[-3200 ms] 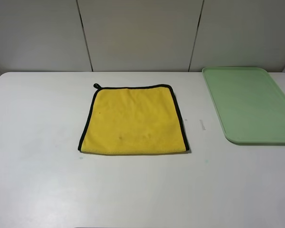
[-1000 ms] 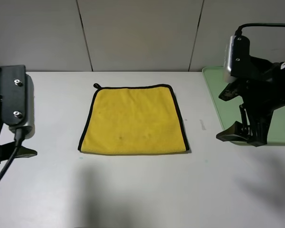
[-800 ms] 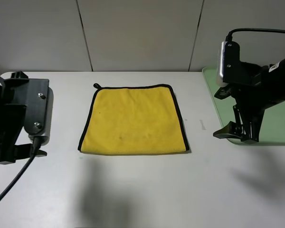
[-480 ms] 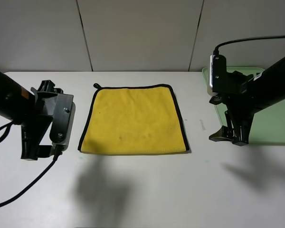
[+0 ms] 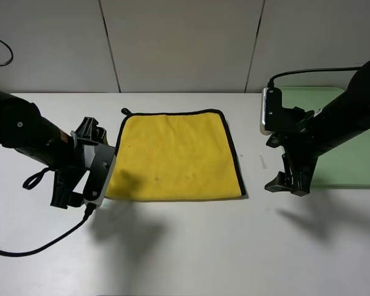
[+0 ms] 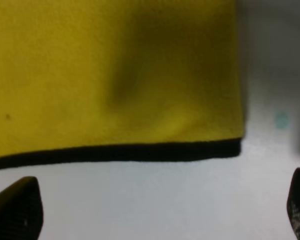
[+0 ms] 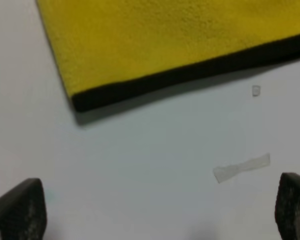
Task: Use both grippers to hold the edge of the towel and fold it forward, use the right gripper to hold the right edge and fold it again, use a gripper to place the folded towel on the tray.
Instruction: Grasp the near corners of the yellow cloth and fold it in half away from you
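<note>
The yellow towel (image 5: 172,154) lies flat and square on the white table, its small black loop at the far left corner. My left gripper (image 5: 74,198) hovers open just outside the towel's near left corner. The left wrist view shows that corner and the black edge of the towel (image 6: 115,152) ahead of the open left gripper (image 6: 157,220). My right gripper (image 5: 287,187) is open over bare table, a little right of the towel's near right corner. The right wrist view shows that corner's trim (image 7: 190,75) beyond the open right gripper (image 7: 155,220). The pale green tray (image 5: 357,160) sits at the far right, partly behind the right arm.
A small strip of clear tape (image 7: 241,167) lies on the table between the towel and the tray, also visible in the high view as a faint tape mark (image 5: 263,161). The left arm's black cable (image 5: 37,246) trails over the near left table. A grey panelled wall stands behind.
Both arms have swung inward from the table's sides. The left gripper has come up to the towel's near left corner, the right has left the tray for the towel's right side. The towel has not moved.
</note>
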